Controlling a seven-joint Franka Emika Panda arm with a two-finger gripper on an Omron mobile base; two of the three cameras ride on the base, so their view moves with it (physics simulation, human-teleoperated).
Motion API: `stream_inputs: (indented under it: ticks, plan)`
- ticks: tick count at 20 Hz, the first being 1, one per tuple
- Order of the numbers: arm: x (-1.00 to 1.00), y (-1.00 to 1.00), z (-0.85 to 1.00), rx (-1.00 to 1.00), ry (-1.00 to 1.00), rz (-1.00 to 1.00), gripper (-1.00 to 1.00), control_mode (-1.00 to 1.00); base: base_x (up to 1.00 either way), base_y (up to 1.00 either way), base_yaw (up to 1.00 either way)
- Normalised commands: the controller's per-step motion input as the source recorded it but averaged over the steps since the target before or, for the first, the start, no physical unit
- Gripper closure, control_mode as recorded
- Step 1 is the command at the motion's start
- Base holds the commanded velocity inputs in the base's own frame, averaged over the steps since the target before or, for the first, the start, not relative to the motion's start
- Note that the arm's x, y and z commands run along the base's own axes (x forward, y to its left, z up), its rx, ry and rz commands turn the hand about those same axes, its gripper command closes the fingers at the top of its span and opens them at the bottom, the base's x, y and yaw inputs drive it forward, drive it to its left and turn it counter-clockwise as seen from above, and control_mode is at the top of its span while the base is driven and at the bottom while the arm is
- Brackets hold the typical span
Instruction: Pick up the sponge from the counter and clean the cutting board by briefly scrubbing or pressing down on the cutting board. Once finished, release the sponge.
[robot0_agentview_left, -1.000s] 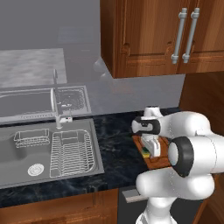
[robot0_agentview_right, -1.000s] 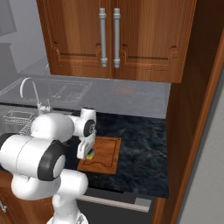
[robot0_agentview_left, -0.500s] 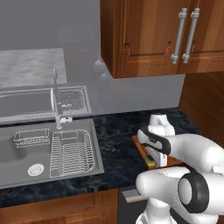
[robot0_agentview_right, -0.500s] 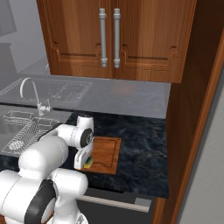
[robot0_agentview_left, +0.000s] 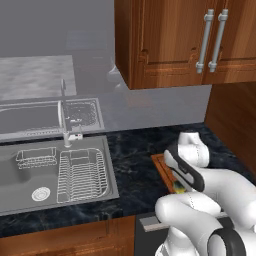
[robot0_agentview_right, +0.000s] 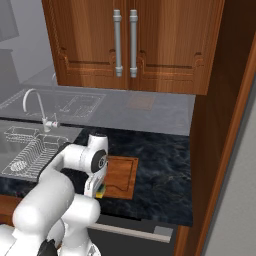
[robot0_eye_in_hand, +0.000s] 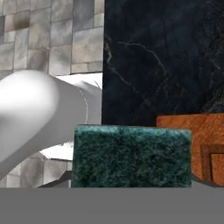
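Observation:
The sponge (robot0_agentview_right: 102, 190), yellow with a dark green top, sits at the near left corner of the reddish-brown cutting board (robot0_agentview_right: 121, 175) on the black counter (robot0_agentview_right: 160, 175). My gripper (robot0_agentview_right: 96, 186) points down over that corner, shut on the sponge. From the left base view a yellow sliver of sponge (robot0_agentview_left: 178, 188) peeks from under my forearm, beside a strip of the board (robot0_agentview_left: 161, 164). In the hand view the green sponge top (robot0_eye_in_hand: 131, 155) looms close, hiding my fingertips, with the board's corner (robot0_eye_in_hand: 210, 127) to its right and the counter (robot0_eye_in_hand: 162, 57) beyond.
A steel sink (robot0_agentview_left: 30, 170) with a wire dish rack (robot0_agentview_left: 82, 172) and a faucet (robot0_agentview_left: 65, 125) lies to the left. Wooden cabinets (robot0_agentview_left: 165, 40) hang overhead. A tall wooden panel (robot0_agentview_right: 225, 125) bounds the counter on the right. The counter's front edge runs just before the board.
My arm has folded down and the hand has dropped lower, carrying the sponge from above the board down to its near left corner.

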Motion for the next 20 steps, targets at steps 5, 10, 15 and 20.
stream_inputs:
  ticks: [5, 10, 15, 20]
  plan:
    - [0.46, 0.28, 0.67, 0.00, 0.04, 0.02, 1.00, -1.00, 0.00, 0.00, 0.00]
    - [0.82, 0.65, 0.52, 0.00, 0.01, 0.00, 1.00, -1.00, 0.00, 0.00, 0.00]
    - [0.76, 0.71, 0.22, 0.00, 0.02, 0.00, 1.00, -1.00, 0.00, 0.00, 0.00]
    - [0.48, 0.42, -0.04, 0.00, 0.09, 0.00, 1.00, -1.00, 0.00, 0.00, 0.00]
